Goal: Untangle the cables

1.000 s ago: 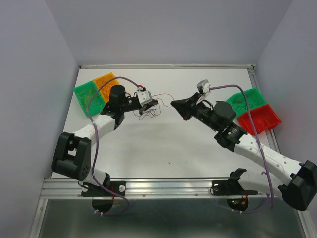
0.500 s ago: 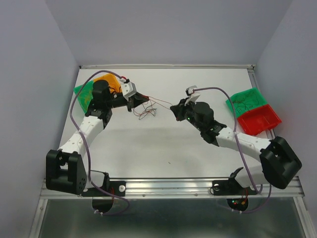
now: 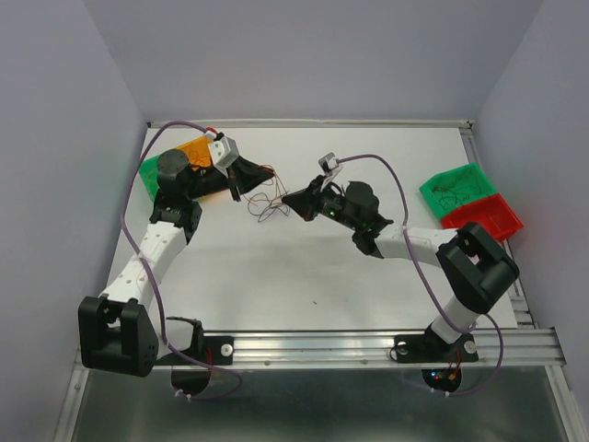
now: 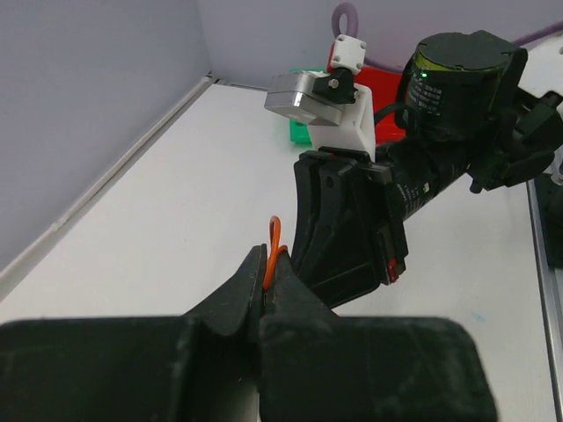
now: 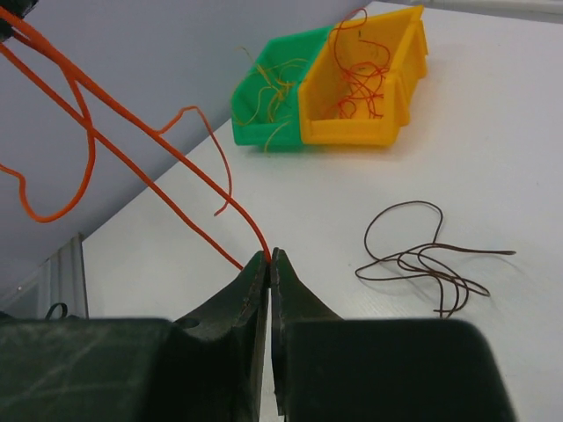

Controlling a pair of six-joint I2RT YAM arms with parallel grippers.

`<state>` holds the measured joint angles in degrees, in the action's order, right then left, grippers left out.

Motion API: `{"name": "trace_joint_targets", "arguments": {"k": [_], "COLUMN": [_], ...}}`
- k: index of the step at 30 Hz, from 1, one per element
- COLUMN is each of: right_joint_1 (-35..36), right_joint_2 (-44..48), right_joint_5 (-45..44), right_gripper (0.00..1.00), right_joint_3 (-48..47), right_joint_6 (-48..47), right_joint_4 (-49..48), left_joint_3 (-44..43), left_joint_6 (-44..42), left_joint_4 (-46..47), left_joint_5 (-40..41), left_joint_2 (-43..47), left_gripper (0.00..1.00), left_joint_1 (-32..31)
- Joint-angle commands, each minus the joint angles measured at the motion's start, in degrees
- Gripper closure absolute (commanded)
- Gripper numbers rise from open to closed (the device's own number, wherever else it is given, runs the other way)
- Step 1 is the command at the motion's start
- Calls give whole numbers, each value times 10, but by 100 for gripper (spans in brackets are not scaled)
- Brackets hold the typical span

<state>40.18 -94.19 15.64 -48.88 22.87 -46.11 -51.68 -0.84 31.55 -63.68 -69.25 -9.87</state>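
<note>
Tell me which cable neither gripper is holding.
The brown cable, loose on the table; left gripper and right gripper both pinch the orange cable.

Left gripper (image 4: 266,268) pinched, right gripper (image 5: 269,259) likewise (facing)

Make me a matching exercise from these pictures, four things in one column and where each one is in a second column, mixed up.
Things:
1. orange cable
2. brown cable
3. red bin
4. yellow bin

Places:
a. far left corner of the table
b. lying loose on the table
c. right side of the table
d. pinched by the left gripper and the right gripper

Pairs: 1-d, 2-b, 3-c, 4-a
</note>
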Motion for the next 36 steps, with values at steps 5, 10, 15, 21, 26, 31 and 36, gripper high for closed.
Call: {"name": "trace_joint_targets", "arguments": {"k": [5, 10, 15, 21, 26, 31, 36], "right_joint_1": [-5, -4, -5, -5, -5, -5, -5], "right_joint_2": [29, 76, 98, 108, 109, 110, 113], "right_joint_5": [-79, -169, -191, -193, -193, -199, -200], "right_gripper": [65, 57, 43, 42, 42, 43, 44], "right_joint_3": [16, 56, 70, 78, 81, 84, 87], "right_joint_6": [-2, -18, -29, -40, -42, -42, -44], "right_joint_4": [11, 22, 37, 39, 38, 38, 38], "left_joint_3": [-28, -55, -92, -122, -163, -180, -217], "left_joint_6": [-118, -147, -129, -131, -87, -6, 55], "left_joint_4": [-33, -78, -107, -132, -191, -222, -293], "left_joint_5": [220, 309, 327, 355, 388, 467, 563], "left_joint_2": [13, -40, -85, -116, -154, -169, -189], "left_gripper": [100, 100, 100, 100, 100, 100, 100], "left_joint_1": [6, 29, 73, 91, 109, 137, 147]}}
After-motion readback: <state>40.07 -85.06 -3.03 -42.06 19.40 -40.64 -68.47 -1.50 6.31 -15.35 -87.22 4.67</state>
